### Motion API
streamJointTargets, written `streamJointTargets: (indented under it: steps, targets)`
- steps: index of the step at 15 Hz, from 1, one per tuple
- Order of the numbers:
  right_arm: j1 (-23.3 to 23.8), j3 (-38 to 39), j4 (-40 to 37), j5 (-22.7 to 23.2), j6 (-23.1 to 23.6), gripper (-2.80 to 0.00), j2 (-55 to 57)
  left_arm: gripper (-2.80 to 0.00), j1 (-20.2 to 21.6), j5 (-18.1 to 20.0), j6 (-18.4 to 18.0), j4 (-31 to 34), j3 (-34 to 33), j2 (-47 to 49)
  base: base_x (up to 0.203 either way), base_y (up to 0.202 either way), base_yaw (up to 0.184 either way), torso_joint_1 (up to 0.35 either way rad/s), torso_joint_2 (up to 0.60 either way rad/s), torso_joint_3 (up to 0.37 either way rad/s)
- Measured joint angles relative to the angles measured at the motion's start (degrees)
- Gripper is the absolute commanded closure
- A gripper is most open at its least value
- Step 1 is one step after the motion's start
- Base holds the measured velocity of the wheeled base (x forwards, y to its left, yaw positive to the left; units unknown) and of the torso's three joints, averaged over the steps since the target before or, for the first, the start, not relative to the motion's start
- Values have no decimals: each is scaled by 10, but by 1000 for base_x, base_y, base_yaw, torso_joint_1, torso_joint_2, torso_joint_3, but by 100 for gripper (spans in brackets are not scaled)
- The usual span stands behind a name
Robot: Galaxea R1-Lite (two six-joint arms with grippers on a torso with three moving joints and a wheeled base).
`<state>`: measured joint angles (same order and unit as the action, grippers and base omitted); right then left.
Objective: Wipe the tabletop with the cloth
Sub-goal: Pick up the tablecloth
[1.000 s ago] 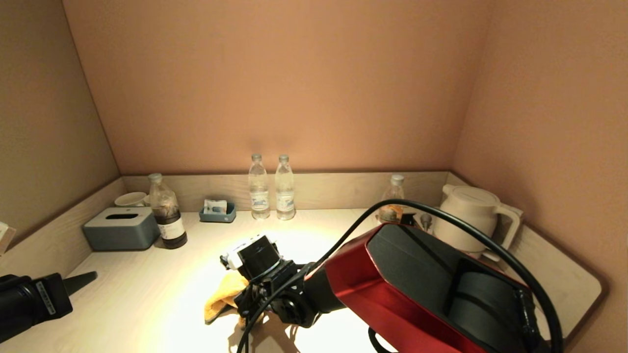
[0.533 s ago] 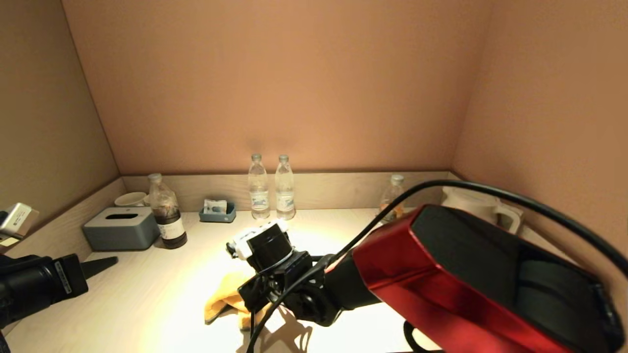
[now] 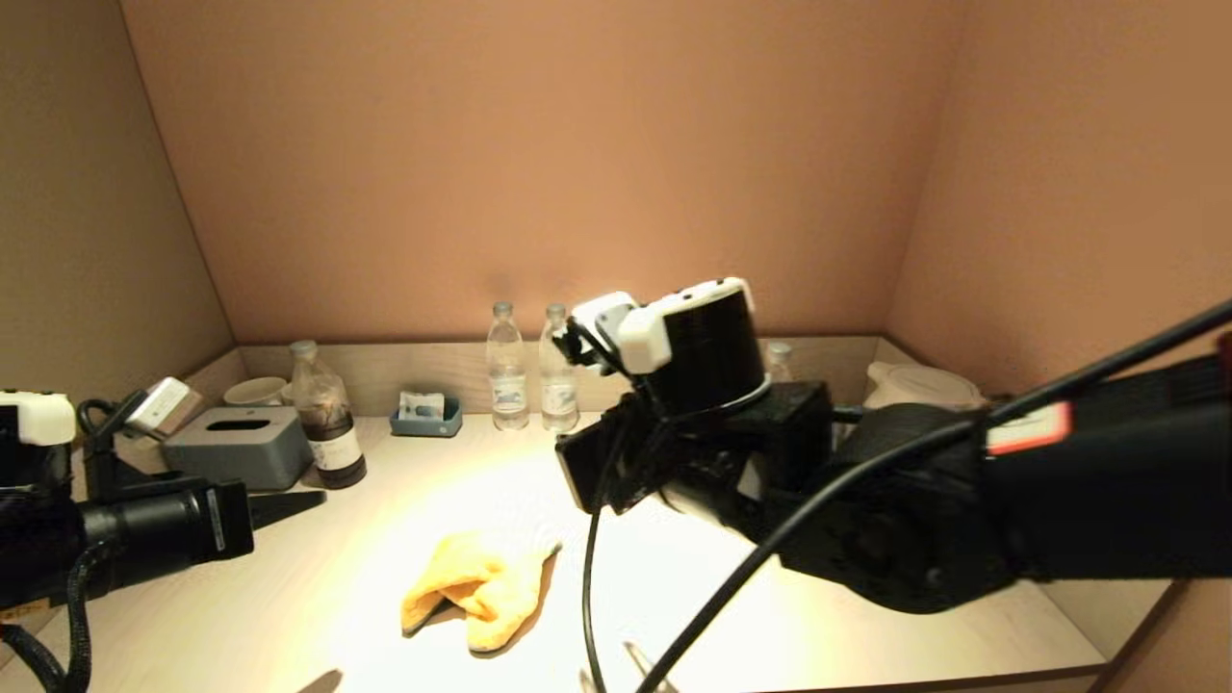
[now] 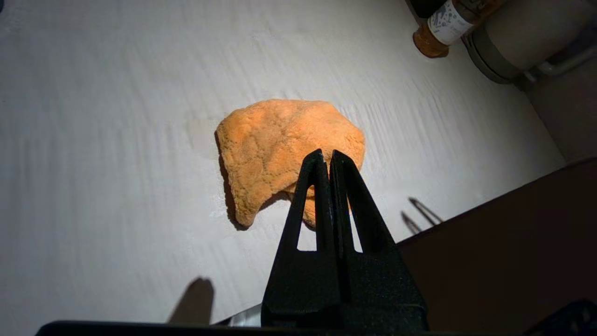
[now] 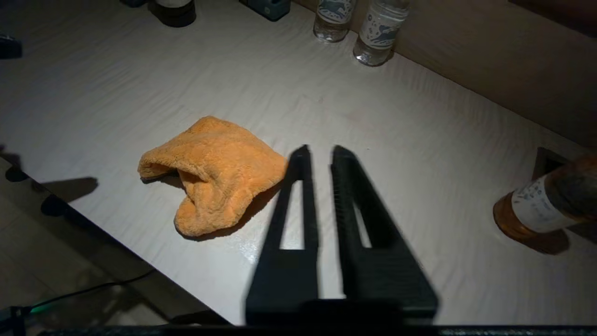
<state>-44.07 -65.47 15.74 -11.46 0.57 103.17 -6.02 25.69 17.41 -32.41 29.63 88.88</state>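
Your tabletop (image 3: 289, 587) has open room at the centre; bottles (image 3: 525, 371), a tissue box (image 3: 236, 448) and a kettle (image 3: 919, 385) line the back rim. The cloth (image 3: 481, 587) lies crumpled near the front edge, held by nothing. A careless sweep could push it off. The right gripper (image 5: 317, 154) hangs above with jaws slightly parted; the left gripper (image 4: 325, 158) is closed, empty.

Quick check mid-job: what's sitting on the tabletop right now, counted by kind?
Bottles: 4 (clear water bottles, dark bottle, amber bottle)
Cloth: 1
Tissue box: 1
Cup: 1
Small blue tray: 1
Kettle: 1
Total: 9
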Motion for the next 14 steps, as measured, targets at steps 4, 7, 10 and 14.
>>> streamJointTargets:
  steps: [4,7,10,14]
  targets:
    - [37,64,-16,-21,-2,0,-160,0,-38,0,-41,0,29,78,0,0,0,0,0,0]
    - [82,113,-43,-49,-10,0,-312,0,-49,0,-76,-1,42,130,0,0,0,0,0,0]
    - [170,155,-73,-87,-10,0,-430,0,-51,0,-82,-1,58,163,0,0,0,0,0,0]
    - [223,176,-102,-128,-8,0,-502,0,-52,0,-82,-1,63,182,0,0,0,0,0,0]
